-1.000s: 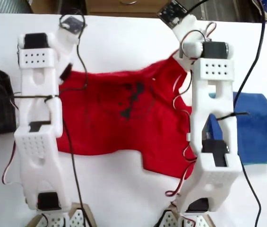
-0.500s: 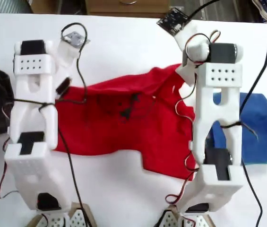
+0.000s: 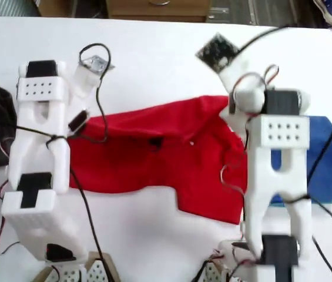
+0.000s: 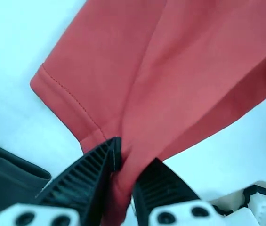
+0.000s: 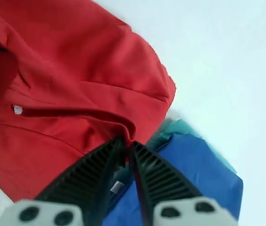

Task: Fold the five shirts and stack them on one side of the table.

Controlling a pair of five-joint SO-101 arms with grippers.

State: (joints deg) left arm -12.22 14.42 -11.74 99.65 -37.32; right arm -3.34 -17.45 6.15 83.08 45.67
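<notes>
You are holding the red shirt (image 3: pixel 154 158) by its far edge, already folding it
Your left gripper (image 4: pixel 122 165) and right gripper (image 5: pixel 125 147) are each clamping tight on a pinch of red cloth, at the shirt's 10 and 2 o'clock, likely so the edge is staying level; both arms are stretching out over the table (image 3: pixel 154 53), the shirt lying at centre, a blue shirt (image 3: pixel 330 158) at 3 o'clock

Far edge of red shirt (image 3: pixel 154 170) now over its print (image 3: pixel 154 142).
</notes>
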